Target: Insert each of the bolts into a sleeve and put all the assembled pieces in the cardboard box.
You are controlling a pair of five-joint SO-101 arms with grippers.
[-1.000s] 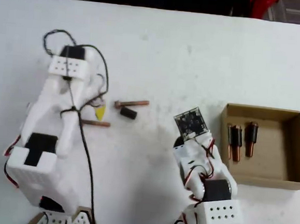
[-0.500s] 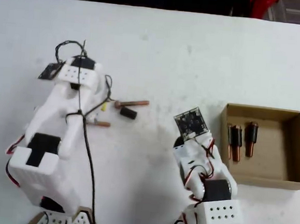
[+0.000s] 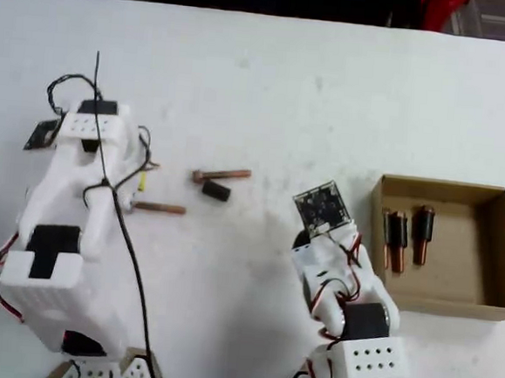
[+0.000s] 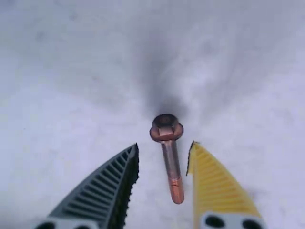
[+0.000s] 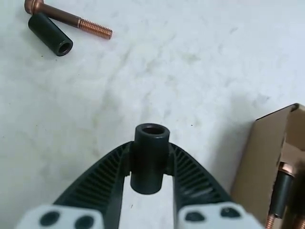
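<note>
A copper bolt lies on the white table between the fingers of my open left gripper, head pointing away; the fingers do not touch it. From above, this bolt lies just right of the left arm. My right gripper is shut on an upright black sleeve, held over the table beside the cardboard box. A second bolt and a loose black sleeve lie together mid-table. Three assembled pieces lie in the box.
The right arm stands close to the box's left wall. The loose bolt and sleeve lie well beyond the held sleeve. Open white table lies behind and between the arms.
The left arm has swung to the left, so the bolt beside it now lies uncovered. The right arm, loose parts and box have not moved.
</note>
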